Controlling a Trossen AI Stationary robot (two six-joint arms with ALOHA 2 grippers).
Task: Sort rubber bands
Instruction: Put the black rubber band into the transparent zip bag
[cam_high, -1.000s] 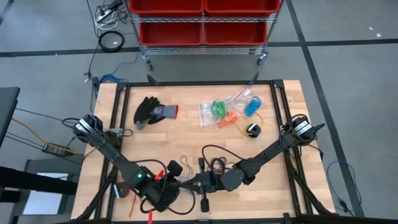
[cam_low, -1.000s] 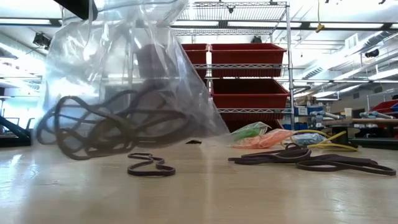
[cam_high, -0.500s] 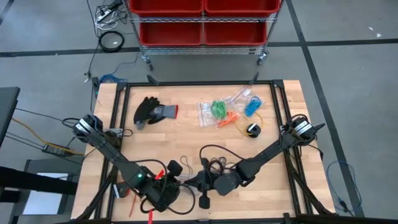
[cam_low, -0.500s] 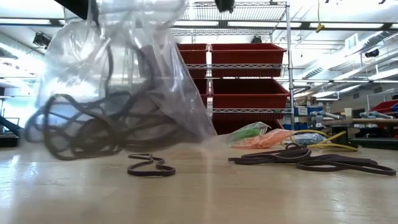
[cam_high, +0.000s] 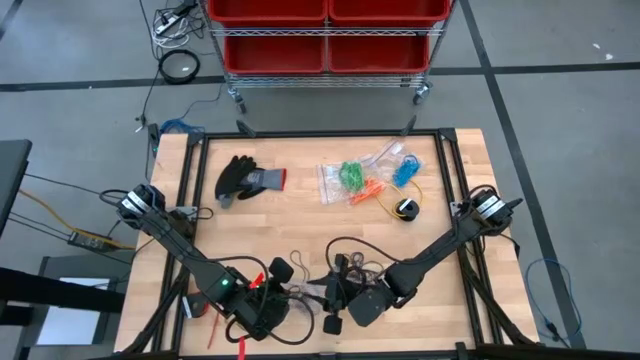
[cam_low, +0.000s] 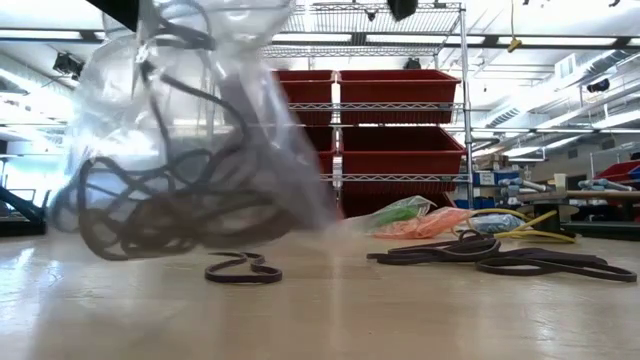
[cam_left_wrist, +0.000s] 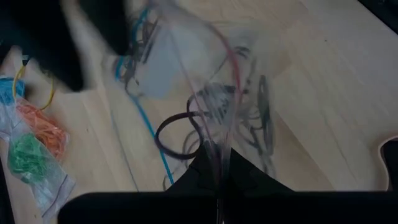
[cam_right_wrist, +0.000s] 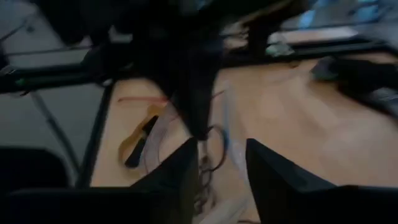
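Low view showed a clear bag (cam_low: 190, 150) of black rubber bands (cam_low: 170, 215) lifted above the table (cam_low: 330, 310), pinched by the closed left gripper (cam_left_wrist: 217, 177). Right gripper (cam_right_wrist: 221, 158) stood parted, empty. Bagging step; next probably collect the loose bands (cam_low: 500, 255).

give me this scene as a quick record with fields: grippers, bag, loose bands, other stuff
left gripper: shut on clear bag of black rubber bands, lifted near table's front edge
right gripper: open, beside the bag
loose bands: black ones lying on table
sorted bags: green, orange, blue near back
other: black glove
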